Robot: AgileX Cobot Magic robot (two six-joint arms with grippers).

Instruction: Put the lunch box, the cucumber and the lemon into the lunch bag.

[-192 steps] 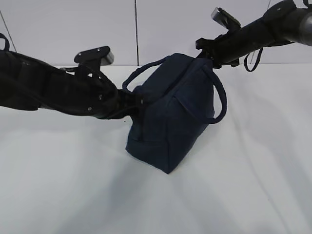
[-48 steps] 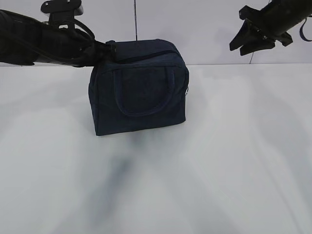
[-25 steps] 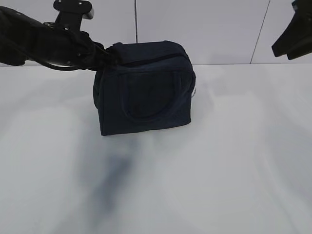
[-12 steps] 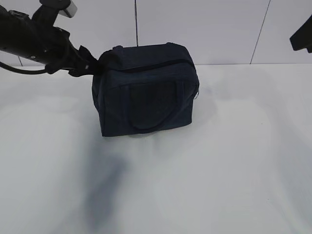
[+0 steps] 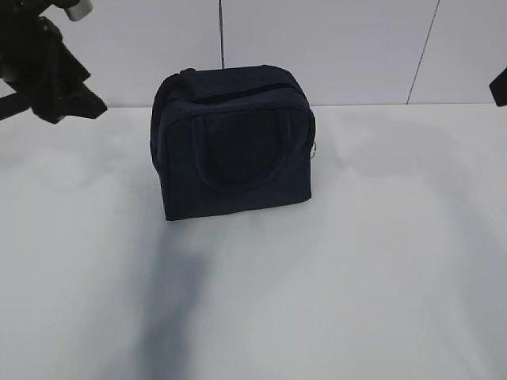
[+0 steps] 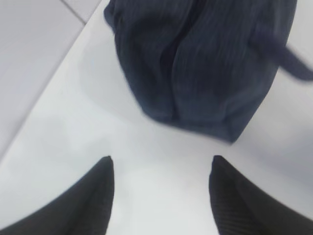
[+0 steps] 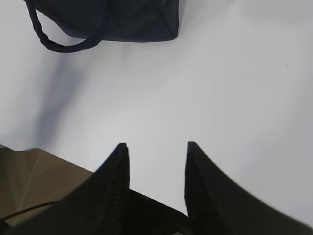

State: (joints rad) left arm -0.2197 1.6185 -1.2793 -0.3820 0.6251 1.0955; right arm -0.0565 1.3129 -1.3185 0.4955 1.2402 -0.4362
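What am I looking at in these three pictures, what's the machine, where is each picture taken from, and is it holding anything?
This is a robot with two arms, each ending in a two-fingered gripper. The wide picture comes from a camera facing the white table. On the table stands a dark navy lunch bag, upright, its top zipper open, one loop handle hanging down its front. The left arm's gripper shows at the upper left edge, away from the bag. Of the right arm only a dark sliver shows at the right edge.

The other two pictures come from cameras on the wrists, looking out past the fingers. The left gripper is open and empty, with the bag beyond it. The right gripper is also open and empty above bare table.

No lunch box, cucumber or lemon shows in any picture.
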